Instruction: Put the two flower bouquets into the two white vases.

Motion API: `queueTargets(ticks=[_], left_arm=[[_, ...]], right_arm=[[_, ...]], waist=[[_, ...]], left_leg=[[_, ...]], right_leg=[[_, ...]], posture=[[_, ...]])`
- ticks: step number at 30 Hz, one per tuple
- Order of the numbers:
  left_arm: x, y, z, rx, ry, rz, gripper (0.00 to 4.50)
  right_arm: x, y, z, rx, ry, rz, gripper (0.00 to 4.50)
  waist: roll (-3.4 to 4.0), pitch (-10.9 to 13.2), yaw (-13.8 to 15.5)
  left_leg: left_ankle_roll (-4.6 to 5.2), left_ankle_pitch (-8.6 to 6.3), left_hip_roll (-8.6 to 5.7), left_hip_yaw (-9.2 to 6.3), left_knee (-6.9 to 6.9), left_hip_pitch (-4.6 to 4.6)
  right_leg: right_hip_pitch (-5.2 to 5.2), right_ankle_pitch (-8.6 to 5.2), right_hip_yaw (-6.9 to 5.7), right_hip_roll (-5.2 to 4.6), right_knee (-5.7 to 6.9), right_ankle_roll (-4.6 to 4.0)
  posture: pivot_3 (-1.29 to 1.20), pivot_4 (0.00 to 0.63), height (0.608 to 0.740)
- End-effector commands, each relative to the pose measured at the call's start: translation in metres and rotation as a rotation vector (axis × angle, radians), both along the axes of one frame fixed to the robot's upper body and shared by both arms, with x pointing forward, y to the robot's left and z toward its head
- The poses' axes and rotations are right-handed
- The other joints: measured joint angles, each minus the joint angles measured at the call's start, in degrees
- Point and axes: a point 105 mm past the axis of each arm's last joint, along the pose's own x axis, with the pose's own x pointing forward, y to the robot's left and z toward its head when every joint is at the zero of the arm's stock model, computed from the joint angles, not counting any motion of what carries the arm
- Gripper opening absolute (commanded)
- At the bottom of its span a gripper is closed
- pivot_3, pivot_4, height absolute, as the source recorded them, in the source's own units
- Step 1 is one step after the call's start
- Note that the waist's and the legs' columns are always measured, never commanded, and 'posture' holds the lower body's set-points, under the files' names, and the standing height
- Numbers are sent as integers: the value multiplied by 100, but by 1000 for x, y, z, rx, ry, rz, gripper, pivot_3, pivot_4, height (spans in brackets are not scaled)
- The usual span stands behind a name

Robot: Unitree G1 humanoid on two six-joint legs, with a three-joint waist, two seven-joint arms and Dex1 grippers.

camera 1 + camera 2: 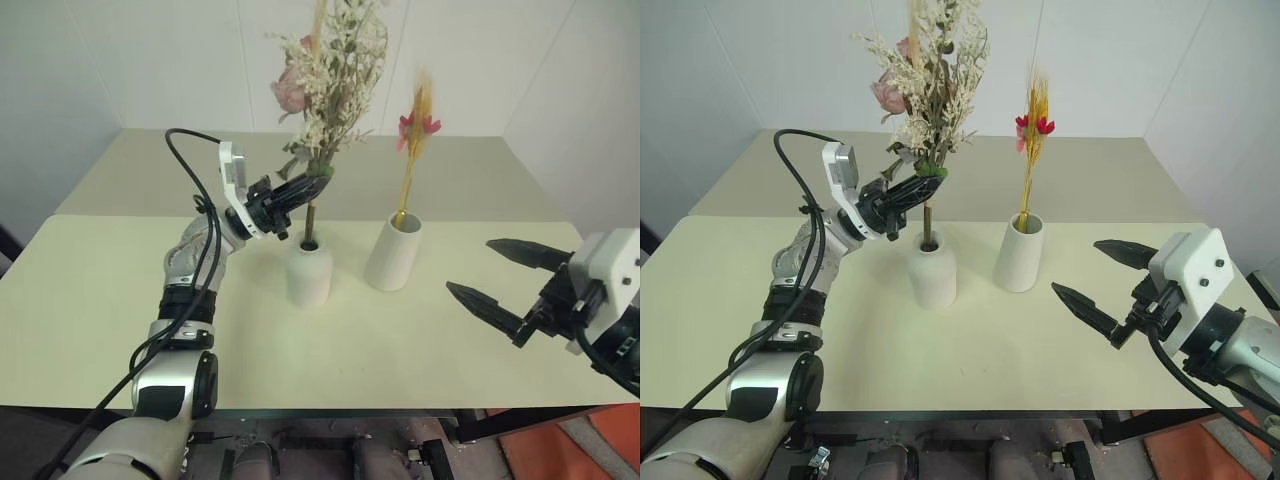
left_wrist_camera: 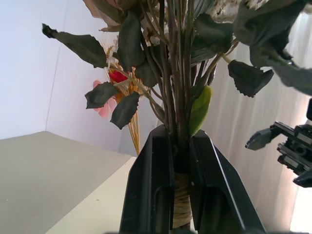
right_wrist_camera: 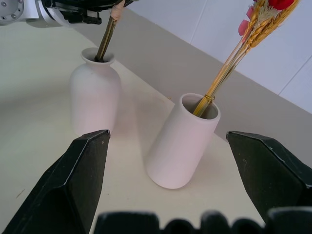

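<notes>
**Bouquets at the vases, left claw clamped on the bushy bunch**

Bouquets and vases carry no readable brand, label or writing, and none shows on the arms.

A pale cream bench (image 1: 90,300) bears the things; a second, duller slab lies beyond it, running to plain white walls that meet in a corner at the far right.

The bushy bouquet (image 1: 335,70) of beige-white sprigs, green leaves and a pink rose stands upright over the bottle-shaped vase (image 1: 308,270), near the middle of the bench. Its bound stems reach down into the narrow neck. The left claw (image 1: 318,180) is closed tight on those stems just above the vase mouth, its two black fingers (image 2: 151,185) pressing either side of the twine-wrapped bundle.

Just to the right stands the cylinder vase (image 1: 394,252), close beside the bottle vase but apart from it. The slim straw-yellow bouquet (image 1: 416,130) with pink-red blossoms sits in it, its stalks leaning against the rim.

The right claw (image 1: 1102,285) hovers at the near right, well apart from both vases, its jaws spread wide and holding nothing, pointed toward the vases.
</notes>
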Motion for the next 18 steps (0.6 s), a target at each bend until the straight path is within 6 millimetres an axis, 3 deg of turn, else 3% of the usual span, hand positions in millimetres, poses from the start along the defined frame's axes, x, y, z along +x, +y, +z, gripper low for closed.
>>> queueTargets(ticks=[1,8,13,15,18], left_arm=[[-9,4,15,-4,-87,-9,492],[-21,13,6,63,-92,-31,2745],[-31,29,-19,292,-56,-19,4465],[-34,35,-27,388,-61,-17,4487],[-38,48,-19,422,-64,-15,4487]], right_arm=[[-2,3,6,-17,-55,10,4500],[1,3,3,-29,-54,11,4500],[0,1,2,-34,-51,5,4500],[1,1,1,-38,-47,4,4500],[3,1,0,-41,-46,9,4500]], waist=[[0,0,1],[0,0,-14],[1,-1,-16],[1,-1,-11],[1,-1,8]], left_leg=[[0,0,0,0,0,0],[0,0,0,0,0,3],[0,0,2,0,-1,5],[0,0,2,-1,0,4],[0,0,2,0,2,3]], right_leg=[[0,0,0,0,0,0],[0,0,0,0,2,0],[0,0,0,1,3,0],[0,0,-1,1,3,-1],[1,-1,-3,0,2,-2]], posture=[[0,150,740],[0,150,740],[0,150,740],[0,150,740],[0,150,740]])
